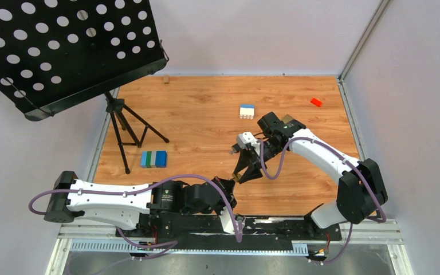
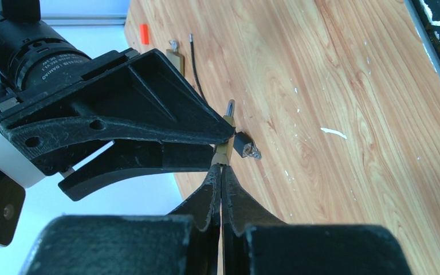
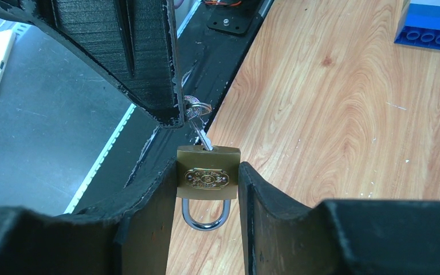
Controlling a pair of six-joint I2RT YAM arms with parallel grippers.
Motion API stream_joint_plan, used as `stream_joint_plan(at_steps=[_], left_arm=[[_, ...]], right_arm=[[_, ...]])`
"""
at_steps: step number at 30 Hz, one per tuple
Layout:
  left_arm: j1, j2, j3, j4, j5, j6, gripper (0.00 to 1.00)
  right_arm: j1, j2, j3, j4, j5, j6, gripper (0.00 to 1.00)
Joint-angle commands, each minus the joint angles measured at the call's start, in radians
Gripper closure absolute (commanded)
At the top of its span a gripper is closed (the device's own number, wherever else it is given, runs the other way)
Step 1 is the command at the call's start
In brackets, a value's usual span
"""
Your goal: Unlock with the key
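A small brass padlock (image 3: 207,179) sits squeezed between the fingers of my right gripper (image 3: 208,169), held above the wooden table (image 1: 206,114). Its steel shackle (image 3: 206,215) points back toward the wrist. The thin grey key (image 3: 201,137) is stuck in the padlock's far end, with its ring (image 3: 195,109) beside the tip of my left gripper's finger (image 3: 149,74). In the left wrist view my left gripper (image 2: 222,167) is shut, its tips against the edge-on padlock (image 2: 222,153); the key is hidden there. From above, both grippers (image 1: 238,177) meet near the table's front edge.
A second brass padlock (image 2: 175,57), a black cable (image 2: 197,74) and a small black block (image 2: 246,146) lie on the table. A music stand (image 1: 63,51) on a tripod (image 1: 123,123) stands at the left. Toy blocks: blue-green (image 1: 153,158), white-blue (image 1: 247,111), red (image 1: 316,102).
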Motion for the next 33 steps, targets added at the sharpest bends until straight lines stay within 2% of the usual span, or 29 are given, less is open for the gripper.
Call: stream_joint_plan(at_steps=[1,13,33], left_arm=[[0.009,-0.003,0.046,0.004,0.013,-0.011,1.00],[0.023,0.002,0.039,-0.013,0.059,-0.036,1.00],[0.037,-0.039,-0.020,0.013,0.087,-0.033,1.00]], right_arm=[[0.042,-0.040,0.018,0.001,-0.059,-0.019,1.00],[0.054,-0.044,0.038,-0.007,-0.049,-0.018,1.00],[0.024,-0.021,0.045,-0.087,-0.120,-0.122,1.00]])
